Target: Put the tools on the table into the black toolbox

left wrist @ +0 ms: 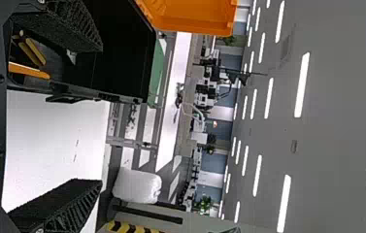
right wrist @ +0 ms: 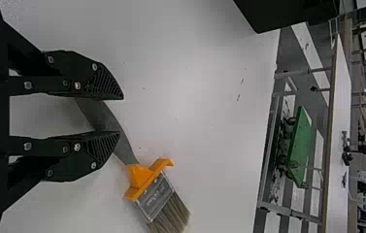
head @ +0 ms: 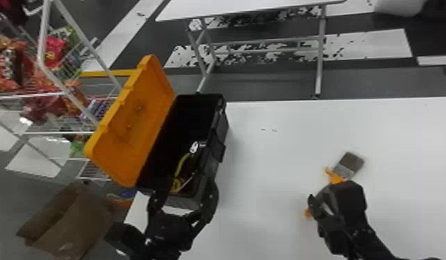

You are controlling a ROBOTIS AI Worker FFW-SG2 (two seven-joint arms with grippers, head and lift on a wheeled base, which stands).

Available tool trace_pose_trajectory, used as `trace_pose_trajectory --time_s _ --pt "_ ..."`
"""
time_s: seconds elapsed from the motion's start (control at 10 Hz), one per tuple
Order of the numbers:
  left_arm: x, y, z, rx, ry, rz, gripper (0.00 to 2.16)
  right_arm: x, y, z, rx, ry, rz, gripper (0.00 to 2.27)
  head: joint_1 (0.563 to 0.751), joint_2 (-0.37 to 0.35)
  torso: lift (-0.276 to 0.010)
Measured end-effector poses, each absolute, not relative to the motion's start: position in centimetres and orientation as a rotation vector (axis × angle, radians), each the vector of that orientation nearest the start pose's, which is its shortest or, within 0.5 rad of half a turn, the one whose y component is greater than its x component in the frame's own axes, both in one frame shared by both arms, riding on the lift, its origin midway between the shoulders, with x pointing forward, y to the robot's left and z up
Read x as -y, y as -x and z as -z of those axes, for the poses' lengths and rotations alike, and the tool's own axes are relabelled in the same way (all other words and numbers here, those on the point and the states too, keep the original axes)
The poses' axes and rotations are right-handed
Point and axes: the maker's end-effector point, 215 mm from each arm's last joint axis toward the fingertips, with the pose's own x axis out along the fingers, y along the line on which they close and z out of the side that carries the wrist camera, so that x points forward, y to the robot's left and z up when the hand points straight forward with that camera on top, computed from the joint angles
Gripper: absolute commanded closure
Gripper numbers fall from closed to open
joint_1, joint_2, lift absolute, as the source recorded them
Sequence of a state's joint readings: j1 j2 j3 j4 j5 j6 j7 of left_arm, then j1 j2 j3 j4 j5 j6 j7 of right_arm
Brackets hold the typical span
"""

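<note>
While the left gripper (head: 185, 186) gapes wide by the black toolbox (head: 211, 164), the brush handle (right wrist: 104, 116) lies beneath the right gripper's (head: 325, 200) narrowly parted fingers.

Bright ceiling strips (left wrist: 302, 85); glare whitening tabletop (left wrist: 54, 141).

Bright packets (head: 53, 52) on wire rack (head: 43, 38); brown carton (head: 75, 221) nearby.

One brush (head: 348, 164), one black toolbox (head: 211, 166), seemingly three handles (left wrist: 31, 71) inside.
</note>
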State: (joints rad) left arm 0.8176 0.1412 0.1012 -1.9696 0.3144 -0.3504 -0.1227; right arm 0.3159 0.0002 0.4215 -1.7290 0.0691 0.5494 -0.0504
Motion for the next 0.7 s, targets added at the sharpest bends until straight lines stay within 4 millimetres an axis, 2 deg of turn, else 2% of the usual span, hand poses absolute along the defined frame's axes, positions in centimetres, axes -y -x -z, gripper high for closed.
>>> trace_pose_trajectory --time_s 0.1,0.4,0.6,0.7 --pt "-28.98 -33.01 38.50 -0.048 0.123 0.035 0.02 1.18 -37.95 56.23 -0.684 0.103 -0.366 1.29 0.695 0.350 -0.075" --pt "-29.01 -32.99 38.57 -0.049 0.124 0.034 0.02 1.49 -37.79 56.47 -0.692 0.107 -0.355 0.60 0.695 0.350 -0.075" --pt "-29.02 -32.98 38.58 -0.049 0.124 0.034 0.02 1.91 -37.60 56.83 -0.708 0.115 -0.342 0.57 0.695 0.350 -0.075" --pt "-29.00 -32.98 38.58 -0.049 0.125 0.034 0.02 2.11 -37.39 57.11 -0.721 0.119 -0.340 0.46 0.695 0.350 -0.075"
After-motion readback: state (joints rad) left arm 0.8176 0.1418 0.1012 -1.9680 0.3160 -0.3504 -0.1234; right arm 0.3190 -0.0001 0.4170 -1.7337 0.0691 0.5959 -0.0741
